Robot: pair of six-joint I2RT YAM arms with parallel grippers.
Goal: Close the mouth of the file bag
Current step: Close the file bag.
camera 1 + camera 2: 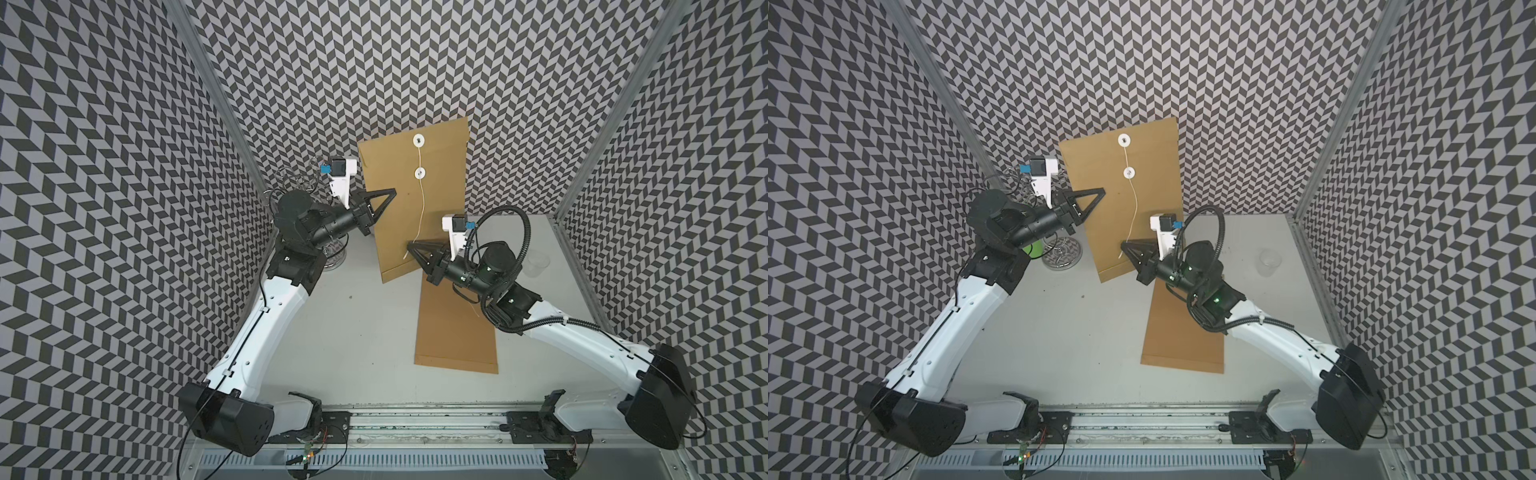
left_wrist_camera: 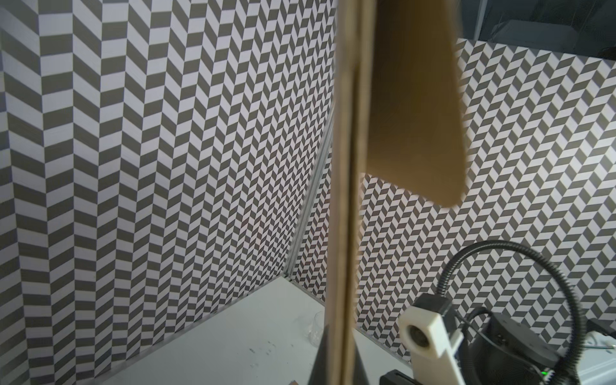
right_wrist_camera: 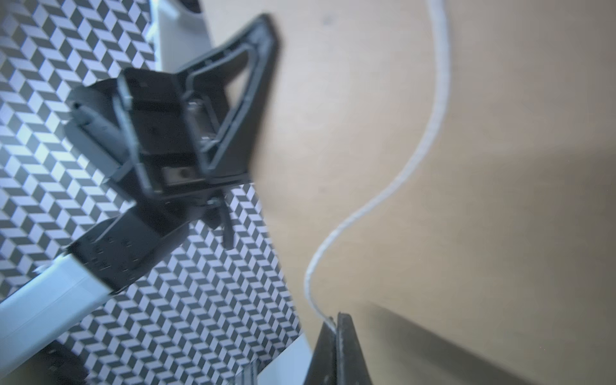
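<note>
Brown file bag (image 1: pixel 440 187) is being held upright, left end effector (image 1: pixel 392 192) clamping its edge; right end effector (image 1: pixel 409 245) is pinching the string (image 1: pixel 422 208); winding around the lower disc (image 1: pixel 419 172) remains.

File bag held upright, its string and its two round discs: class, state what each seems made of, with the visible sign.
The file bag: likely brown kraft paper, matte; it holds flat and stiff with crisp edges. The string: white cotton-like cord, limp, hanging in a soft curve. The discs: perhaps white card washers with dark centre rivets; too small to be sure.
</note>
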